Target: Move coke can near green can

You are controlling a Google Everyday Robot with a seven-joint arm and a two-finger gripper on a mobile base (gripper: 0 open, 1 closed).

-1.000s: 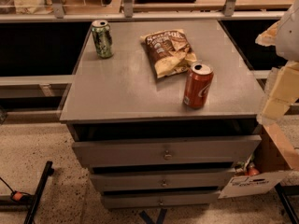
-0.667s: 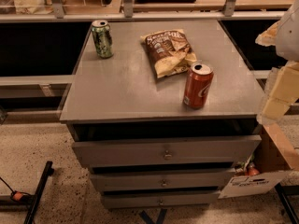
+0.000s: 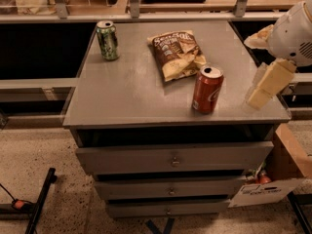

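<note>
Right of the red aluminium coke can, your pale gripper has crept a little closer. It is open and empty. The can waits, well apart from the green aluminium can.

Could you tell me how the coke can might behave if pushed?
The coke can stands upright, tall and narrow, so a high push would probably tip it. Its top looks opened, so perhaps light. The pincer hangs to its right in view.

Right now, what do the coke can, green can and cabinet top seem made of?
Likely aluminium: the coke can, glossy red with silver top, and the green can, mottled green. The cabinet top looks matte grey, painted metal or laminate. The gripper hangs off its right edge.
</note>
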